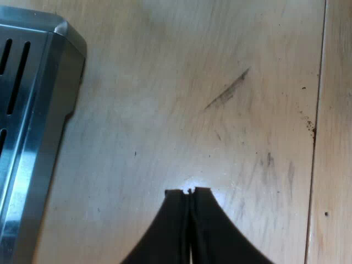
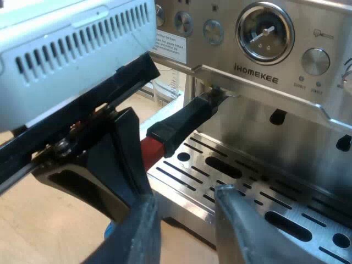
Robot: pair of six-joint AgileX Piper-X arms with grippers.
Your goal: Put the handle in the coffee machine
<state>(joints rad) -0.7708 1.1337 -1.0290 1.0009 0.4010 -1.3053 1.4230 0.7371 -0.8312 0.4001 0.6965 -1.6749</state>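
The holder's dark handle (image 2: 187, 122) slants down and outward from under the espresso machine (image 2: 258, 77), its head up at the machine's front. Its red end (image 2: 152, 149) shows just beyond one of my right fingers (image 2: 144, 231). My right gripper (image 2: 187, 223) stands open over the edge of the slotted drip tray (image 2: 286, 209), a little short of the handle's red end, with nothing between its fingers. My left gripper (image 1: 190, 191) is shut with nothing in it, just above the wooden table (image 1: 209, 99).
A corner of the machine's metal base (image 1: 38, 110) lies close beside my left gripper. The machine's front carries a pressure gauge (image 2: 265, 32) and round knobs (image 2: 315, 61). A clear measuring glass (image 2: 165, 91) stands behind the handle, beside the machine.
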